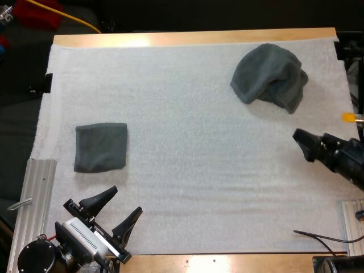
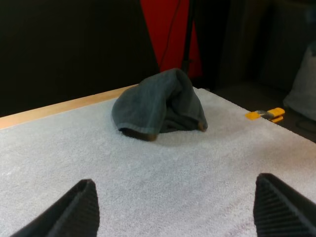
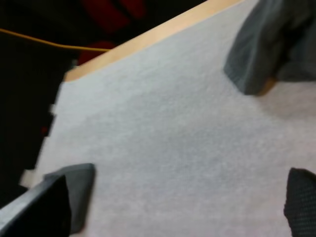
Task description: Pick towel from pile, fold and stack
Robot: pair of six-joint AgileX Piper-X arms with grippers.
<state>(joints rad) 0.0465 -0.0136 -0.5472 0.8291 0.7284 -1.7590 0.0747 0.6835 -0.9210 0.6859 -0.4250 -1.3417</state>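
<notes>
Far right on the white mat (image 1: 199, 170) lies the crumpled dark grey-green towel (image 1: 270, 77), untouched; my left gripper (image 1: 124, 201) and right gripper (image 1: 302, 142) stand released, so reaching to grasp it seems next.

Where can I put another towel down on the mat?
The widest bare patch is the middle of the white mat, between the folded dark grey-green towel and the crumpled dark grey-green towel. The far left corner is bare too. It is crowded near the left gripper and right gripper.

Left, folded towel (image 1: 100, 147) — far right, crumpled towel (image 1: 268, 77).
</notes>
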